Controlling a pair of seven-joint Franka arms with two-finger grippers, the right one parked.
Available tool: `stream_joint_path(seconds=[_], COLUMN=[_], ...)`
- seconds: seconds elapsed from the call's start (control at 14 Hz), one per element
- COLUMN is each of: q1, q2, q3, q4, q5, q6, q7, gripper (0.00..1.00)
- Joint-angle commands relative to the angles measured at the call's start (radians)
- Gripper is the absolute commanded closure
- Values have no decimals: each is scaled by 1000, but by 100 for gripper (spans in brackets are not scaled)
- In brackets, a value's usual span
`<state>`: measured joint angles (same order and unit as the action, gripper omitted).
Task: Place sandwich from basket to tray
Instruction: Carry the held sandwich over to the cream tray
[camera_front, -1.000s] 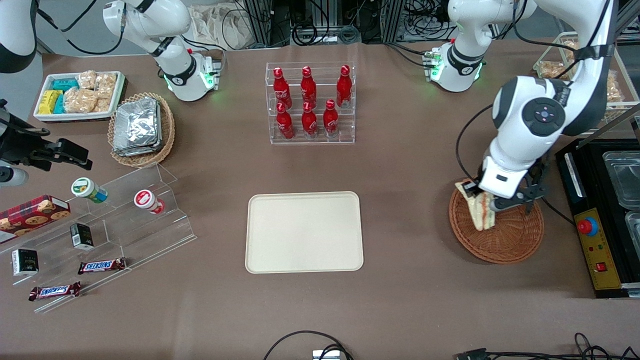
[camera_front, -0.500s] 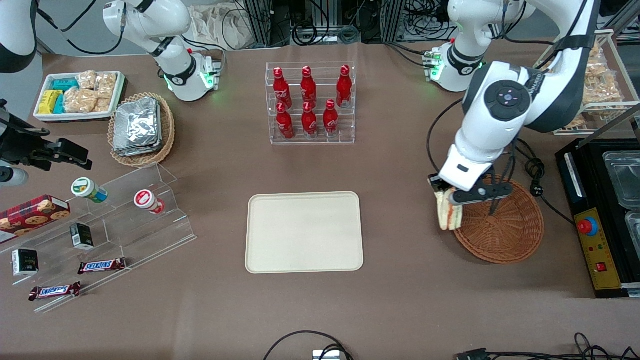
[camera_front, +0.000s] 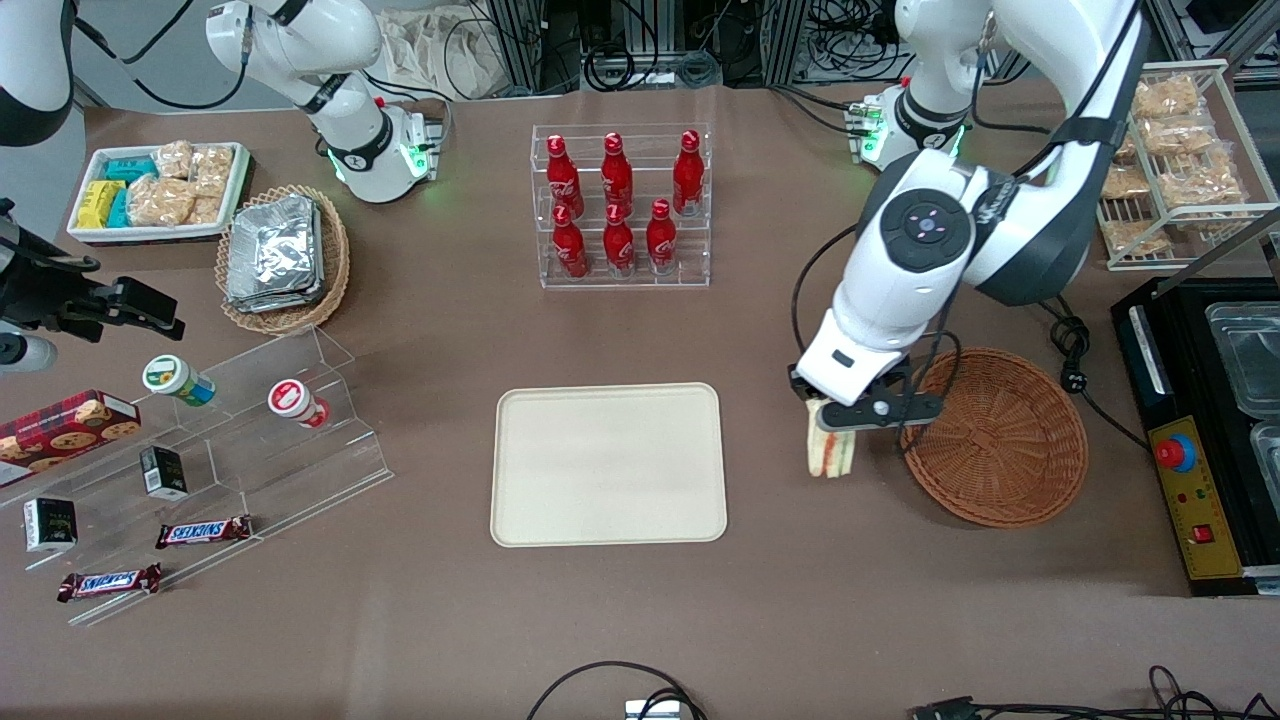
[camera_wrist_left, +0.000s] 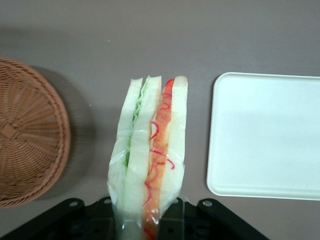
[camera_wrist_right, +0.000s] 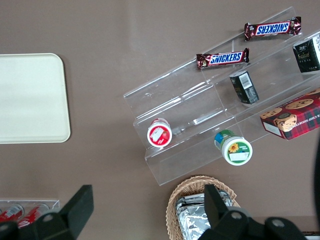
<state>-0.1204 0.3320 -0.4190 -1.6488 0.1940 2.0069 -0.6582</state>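
My left gripper (camera_front: 838, 415) is shut on the clear-wrapped sandwich (camera_front: 831, 451), which hangs above the bare table between the reddish-brown wicker basket (camera_front: 1000, 436) and the cream tray (camera_front: 608, 463). In the left wrist view the sandwich (camera_wrist_left: 149, 155) shows its green and red filling edge, gripped at its narrow end by my gripper (camera_wrist_left: 142, 220). The basket (camera_wrist_left: 27, 132) holds nothing and lies beside the sandwich. The tray (camera_wrist_left: 267, 135) has nothing on it and also shows in the right wrist view (camera_wrist_right: 30, 97).
A clear rack of red bottles (camera_front: 620, 205) stands farther from the front camera than the tray. A black machine (camera_front: 1200, 440) sits beside the basket at the working arm's end. A clear stepped stand with snacks (camera_front: 210, 450) and a tan basket of foil packets (camera_front: 283, 257) lie toward the parked arm's end.
My left gripper has lifted the sandwich out of the basket and carried it sideways over the basket's rim toward the tray. It now hangs over bare table.
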Motion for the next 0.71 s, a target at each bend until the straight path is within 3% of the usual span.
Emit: stream_joint_path(seconds=[0.0, 0.64], q1=[-59, -209], q2=[96, 343], q3=[2, 6], q4=[125, 314], q5=[44, 154], q6=[-36, -33], q7=[-64, -153], gripper=[100, 100])
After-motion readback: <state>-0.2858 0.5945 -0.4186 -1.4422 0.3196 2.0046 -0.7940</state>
